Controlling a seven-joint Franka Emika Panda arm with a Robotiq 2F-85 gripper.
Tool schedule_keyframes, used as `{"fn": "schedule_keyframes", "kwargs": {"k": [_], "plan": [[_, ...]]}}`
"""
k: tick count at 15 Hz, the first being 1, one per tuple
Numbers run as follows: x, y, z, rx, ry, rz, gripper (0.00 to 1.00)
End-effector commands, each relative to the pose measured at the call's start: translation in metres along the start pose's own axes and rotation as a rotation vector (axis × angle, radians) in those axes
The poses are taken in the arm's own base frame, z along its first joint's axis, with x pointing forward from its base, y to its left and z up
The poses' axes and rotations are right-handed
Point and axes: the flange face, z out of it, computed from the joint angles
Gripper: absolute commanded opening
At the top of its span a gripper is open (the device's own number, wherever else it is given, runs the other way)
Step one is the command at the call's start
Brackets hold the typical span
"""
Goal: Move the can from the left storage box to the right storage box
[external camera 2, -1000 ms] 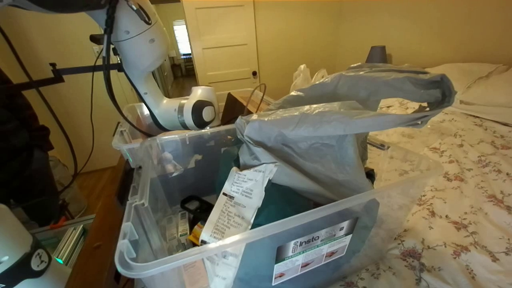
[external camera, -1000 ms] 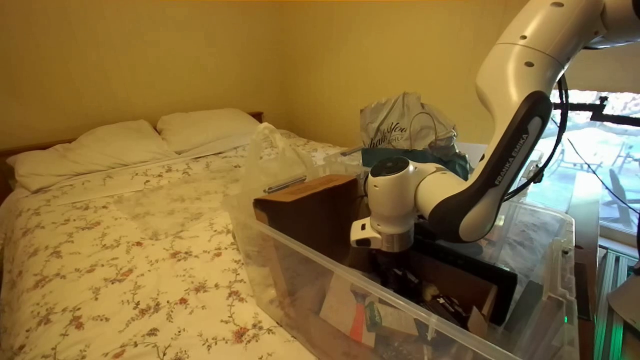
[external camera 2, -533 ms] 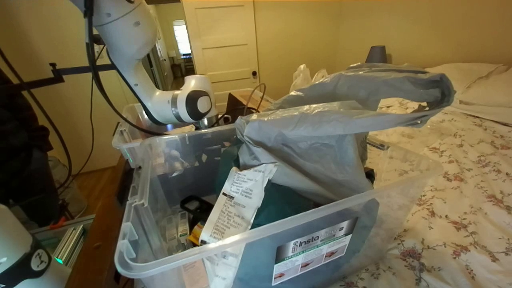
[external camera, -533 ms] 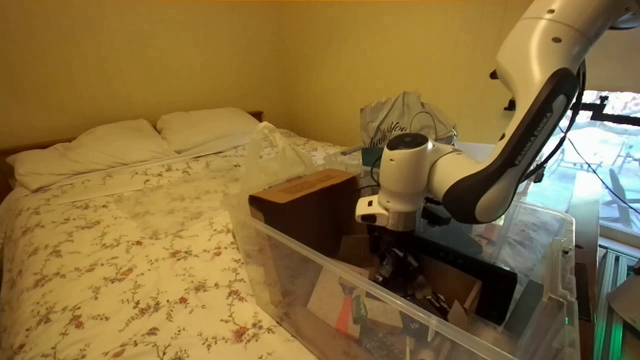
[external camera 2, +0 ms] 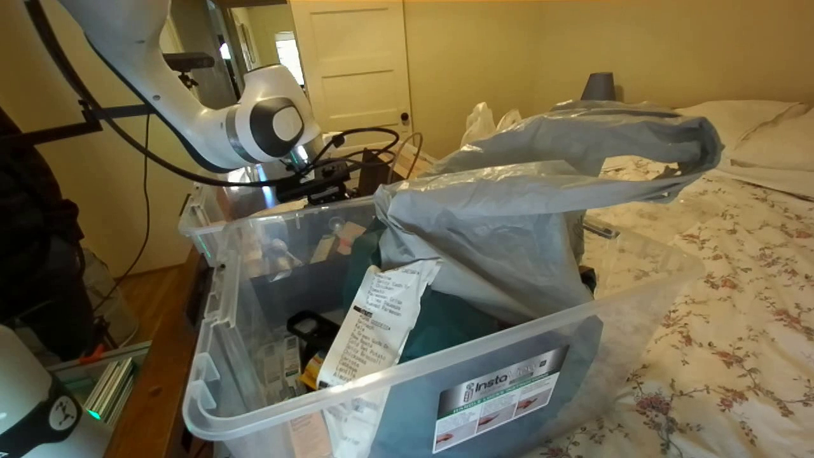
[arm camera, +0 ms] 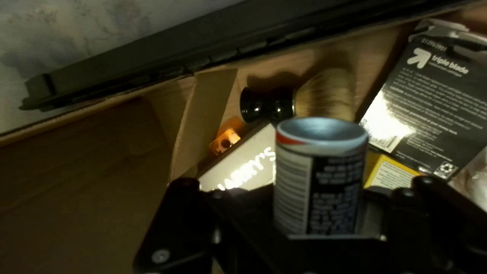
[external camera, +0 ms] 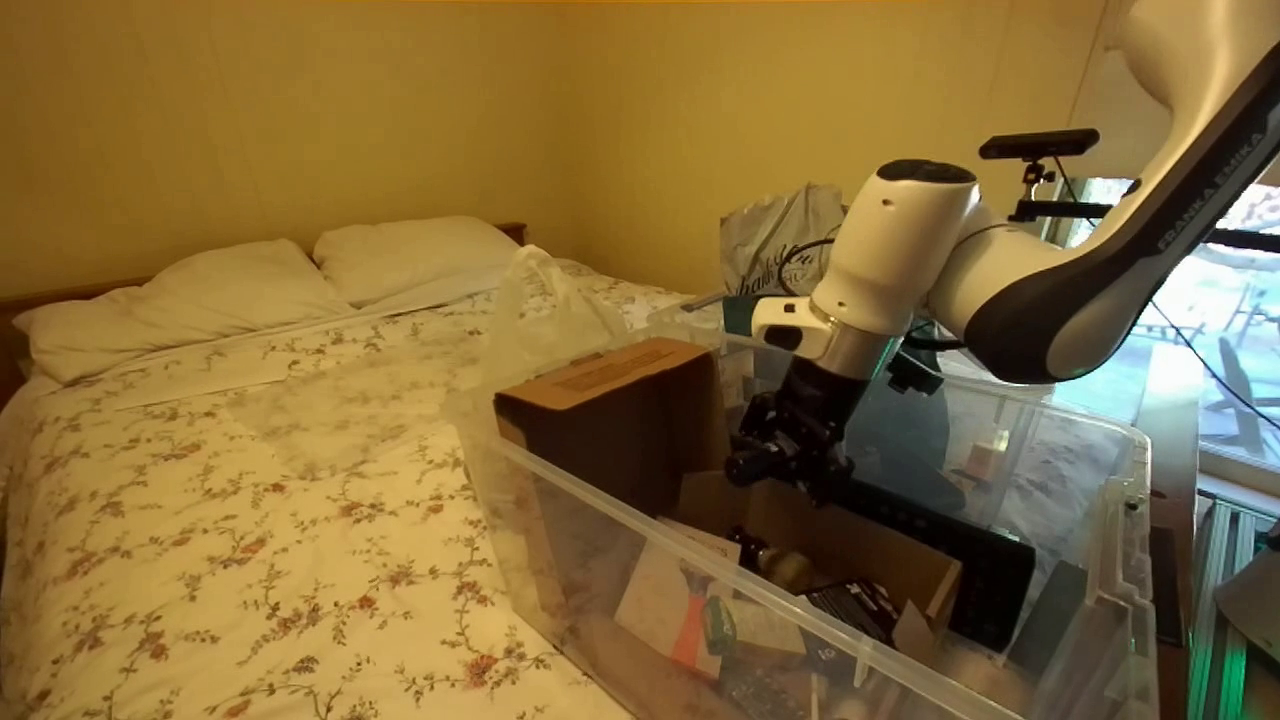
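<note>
The grasp looks done; the transfer does not. In the wrist view, from the left, brown cardboard (arm camera: 83,198) fills the lower left. Next come the fingers (arm camera: 179,228), standing either side of the can (arm camera: 319,179), just right of centre; they appear clamped on it. The can stands upright in that frame, nearer the camera than the shaving brush (arm camera: 304,99) behind it and the triple blade pack (arm camera: 430,102) at upper right, so I judge it to be lifted free. In an exterior view the gripper (external camera: 790,470) hangs tilted, right of centre, over the left storage box (external camera: 600,500). Left to do: carry the can across to the right storage box (external camera 2: 483,347), lower centre of an exterior view, set it down inside and let go.

Less readable, again from the left: the cardboard in the wrist view is too dark for detail; near the middle, the exact contact of fingers and can is lost in black, and the label print is blurred. In both exterior views I cannot pick out the can against the black gripper. The grey bag (external camera 2: 509,235), right of centre, hides much of the right storage box's inside. The arm (external camera: 1060,300) runs off the upper right.
</note>
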Motion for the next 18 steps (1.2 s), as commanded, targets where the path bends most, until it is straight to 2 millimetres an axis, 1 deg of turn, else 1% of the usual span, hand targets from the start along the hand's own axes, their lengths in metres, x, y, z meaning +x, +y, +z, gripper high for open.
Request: {"fn": "schedule_keyframes", "kwargs": {"k": [1,3,5,7,8,9,10,12,13,14,15,18], "plan": [[-0.008,-0.003,-0.040,-0.061,0.041,0.010,0.00],[-0.004,0.004,-0.060,-0.085,0.035,0.023,0.00],[0.002,0.015,-0.081,-0.092,0.042,0.037,0.00],[0.013,0.018,-0.098,-0.044,0.044,-0.006,0.00],[0.021,0.014,-0.097,0.022,0.007,-0.053,0.00],[0.008,0.018,-0.084,-0.045,0.028,0.005,0.00],[0.013,0.017,-0.090,-0.017,0.013,-0.019,0.00],[0.020,0.013,-0.094,0.001,0.008,-0.041,0.00],[0.010,0.029,-0.101,-0.023,0.000,-0.016,0.00],[-0.008,0.046,-0.114,-0.072,-0.010,0.061,0.00],[-0.022,0.058,-0.121,-0.091,-0.006,0.118,0.00],[-0.082,0.095,-0.138,-0.146,-0.032,0.272,0.00]]}}
